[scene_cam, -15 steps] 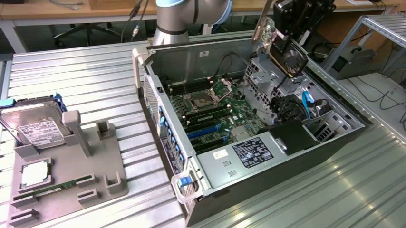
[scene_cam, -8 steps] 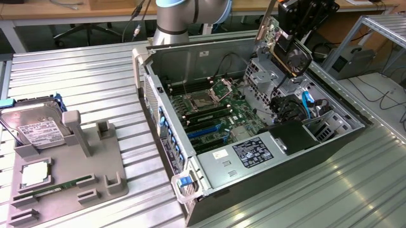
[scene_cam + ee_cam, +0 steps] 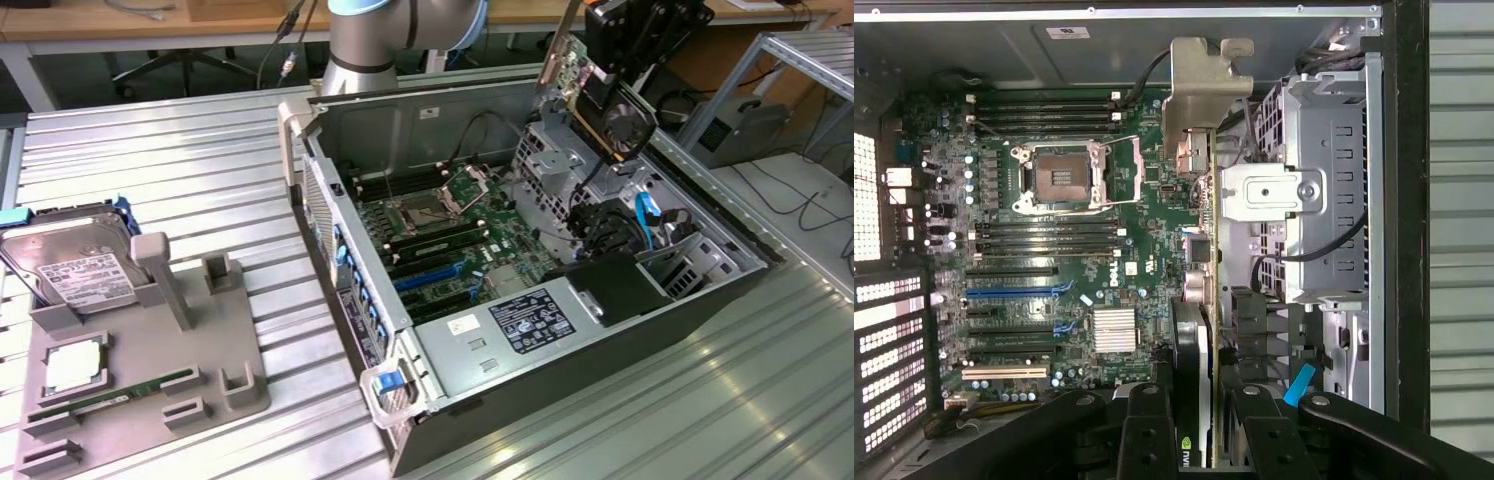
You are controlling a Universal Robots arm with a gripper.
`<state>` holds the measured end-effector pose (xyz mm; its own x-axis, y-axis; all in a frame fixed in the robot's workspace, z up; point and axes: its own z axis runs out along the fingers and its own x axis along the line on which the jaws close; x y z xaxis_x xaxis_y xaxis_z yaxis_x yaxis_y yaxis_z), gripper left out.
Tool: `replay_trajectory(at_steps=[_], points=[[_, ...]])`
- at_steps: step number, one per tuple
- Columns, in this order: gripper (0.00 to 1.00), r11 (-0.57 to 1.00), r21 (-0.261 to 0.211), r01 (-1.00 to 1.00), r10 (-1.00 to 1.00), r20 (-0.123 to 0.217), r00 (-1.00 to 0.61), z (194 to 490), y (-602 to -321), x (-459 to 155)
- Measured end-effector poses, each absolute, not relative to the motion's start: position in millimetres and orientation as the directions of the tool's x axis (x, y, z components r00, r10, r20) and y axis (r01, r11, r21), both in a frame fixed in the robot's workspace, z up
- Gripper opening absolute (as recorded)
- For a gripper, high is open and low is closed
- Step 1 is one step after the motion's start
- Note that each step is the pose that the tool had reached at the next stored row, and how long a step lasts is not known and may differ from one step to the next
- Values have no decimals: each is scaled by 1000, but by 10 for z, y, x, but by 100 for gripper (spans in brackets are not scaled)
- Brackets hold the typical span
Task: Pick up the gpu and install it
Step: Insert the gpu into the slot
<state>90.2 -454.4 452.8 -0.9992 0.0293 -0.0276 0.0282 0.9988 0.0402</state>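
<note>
Black fingers (image 3: 1144,440) clamp the thin dark gpu card (image 3: 1194,350) edge-on, its long axis pointing straight ahead of them, with the green motherboard (image 3: 1104,200) beyond.

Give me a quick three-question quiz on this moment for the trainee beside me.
1. True or false: the hand is empty.
2. Where is the hard drive? A) inside the computer case; B) on the grey tray at the exterior view's left; C) in the hand.
3. Fill in: the graphics card hangs ___ the open case, not yet seated in a slot.

Key: 1 false, it grips the graphics card; 2 B; 3 above.
</note>
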Motion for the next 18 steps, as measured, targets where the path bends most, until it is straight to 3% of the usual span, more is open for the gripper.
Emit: replay_trajectory(at_steps=[5,18], points=[[27,999,40,20,21,-28,-999,4527,-4544,901],[27,972,40,-233,-232,-28,-972,4519,-4544,901]])
